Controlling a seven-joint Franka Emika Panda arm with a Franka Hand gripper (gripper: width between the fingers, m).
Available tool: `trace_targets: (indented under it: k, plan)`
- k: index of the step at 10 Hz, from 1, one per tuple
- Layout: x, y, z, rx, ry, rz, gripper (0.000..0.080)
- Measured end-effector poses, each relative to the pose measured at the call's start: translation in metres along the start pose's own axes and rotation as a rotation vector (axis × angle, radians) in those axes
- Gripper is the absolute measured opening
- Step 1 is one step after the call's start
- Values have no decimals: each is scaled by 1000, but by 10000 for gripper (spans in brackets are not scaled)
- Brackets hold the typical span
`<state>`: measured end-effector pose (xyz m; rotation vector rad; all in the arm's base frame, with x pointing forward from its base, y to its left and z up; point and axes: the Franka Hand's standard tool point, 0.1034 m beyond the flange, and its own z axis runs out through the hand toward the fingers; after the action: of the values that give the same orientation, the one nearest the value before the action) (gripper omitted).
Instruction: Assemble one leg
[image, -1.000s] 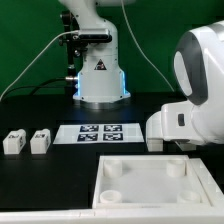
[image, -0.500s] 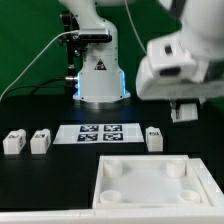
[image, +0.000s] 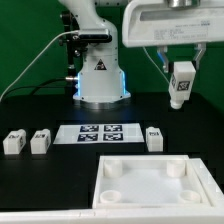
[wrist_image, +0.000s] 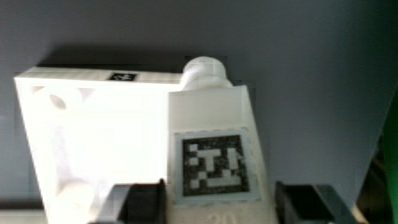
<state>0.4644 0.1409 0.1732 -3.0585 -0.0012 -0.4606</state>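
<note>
My gripper (image: 181, 68) is shut on a leg (image: 181, 84), a white block with a black-and-white tag, and holds it high above the table at the exterior view's right. In the wrist view the held leg (wrist_image: 214, 150) sits between the two dark fingers (wrist_image: 135, 203), with its rounded peg end pointing away. Three more legs lie on the table: two at the exterior view's left (image: 14, 142) (image: 40, 141) and one (image: 154, 138) right of the marker board. The large white tray (image: 150, 178) with round corner sockets lies in front and also shows in the wrist view (wrist_image: 71, 120).
The marker board (image: 105, 131) lies flat on the black table behind the tray. The robot's base (image: 100, 75) stands at the back centre, with a cable hanging at the exterior view's left. A green wall closes the background.
The gripper has risen with the leg, from table level at the exterior view's right to high above it. The leg beside the marker board has come into view.
</note>
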Motion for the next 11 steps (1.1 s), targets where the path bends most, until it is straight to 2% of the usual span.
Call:
trace_targets:
  k: [1,2,3,4,5,6,7,8,11]
  plan:
    - [1,6,-12,16,82,-15,294]
    - [10,18,-39,36,187,-3,294]
    - [10,25,-60,46,256,-4,294]
    - [29,38,-59,22,247,-61,294]
    - [61,49,-55,21,240,-82,294]
    - [75,43,-49,43,248,-58,294]
    - [80,42,-37,45,248,-70,294]
    - [88,53,-26,33,247,-88,294]
    - [88,57,-25,31,245,-84,294]
